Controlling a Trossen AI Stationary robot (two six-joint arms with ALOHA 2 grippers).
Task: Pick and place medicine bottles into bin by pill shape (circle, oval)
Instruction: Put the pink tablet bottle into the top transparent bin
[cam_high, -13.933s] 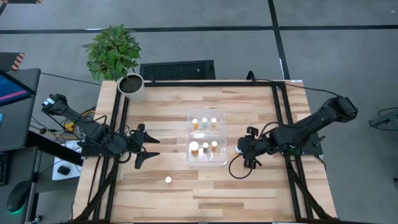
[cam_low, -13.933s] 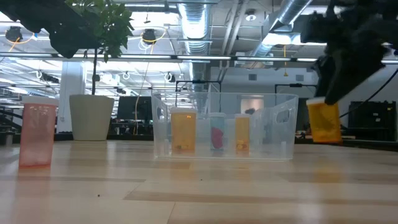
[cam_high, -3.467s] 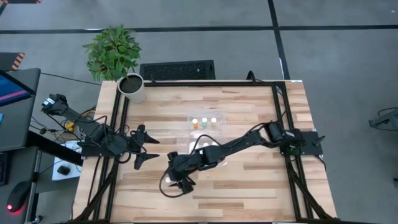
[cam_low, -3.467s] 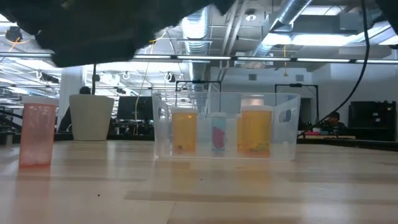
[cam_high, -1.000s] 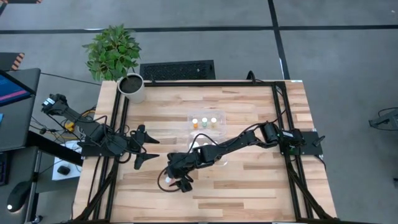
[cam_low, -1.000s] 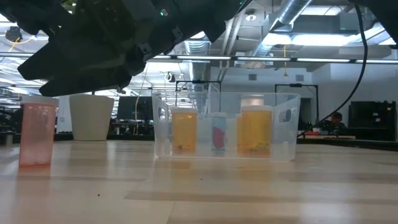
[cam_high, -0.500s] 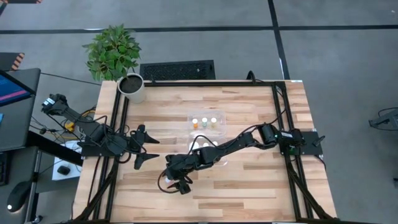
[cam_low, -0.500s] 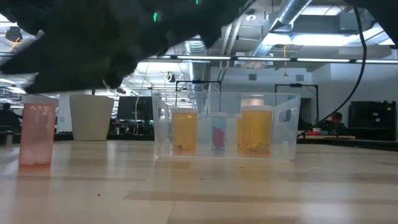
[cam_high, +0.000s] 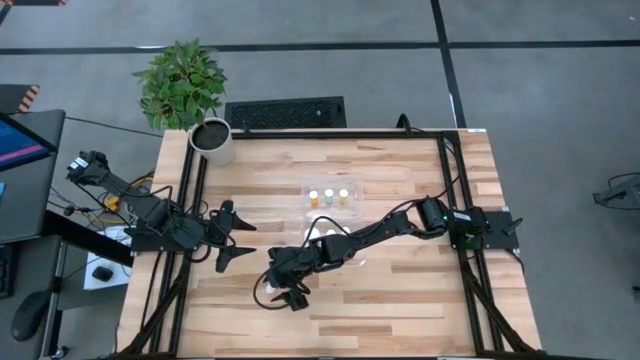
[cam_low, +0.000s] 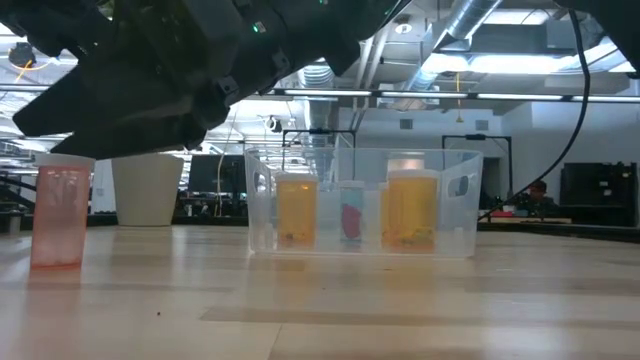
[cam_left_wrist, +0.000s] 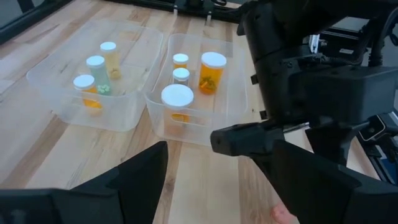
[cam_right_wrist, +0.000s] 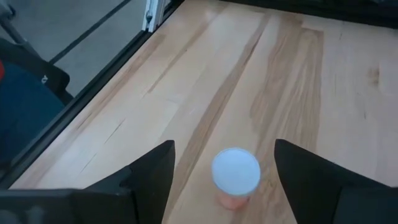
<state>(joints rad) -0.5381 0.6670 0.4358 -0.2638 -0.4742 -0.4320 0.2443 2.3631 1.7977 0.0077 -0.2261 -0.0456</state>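
Right wrist view: right gripper (cam_right_wrist: 224, 163) spread open above last bottle (cam_right_wrist: 236, 176) standing near-left of bin (cam_high: 333, 225); best lowered straight, fingers straddling cap, before closing; left gripper (cam_high: 232, 236) open, idle.

bottles (cam_left_wrist: 213, 70): 7 in bin, 1 on table | bin (cam_left_wrist: 130, 118): 1, 2 compts | plant pot (cam_high: 212, 141): 1

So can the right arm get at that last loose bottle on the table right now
Probably yes. The right gripper hangs open right over the loose bottle, a finger on either side of its white cap, with only bare table around it. The left gripper waits well off to the side.
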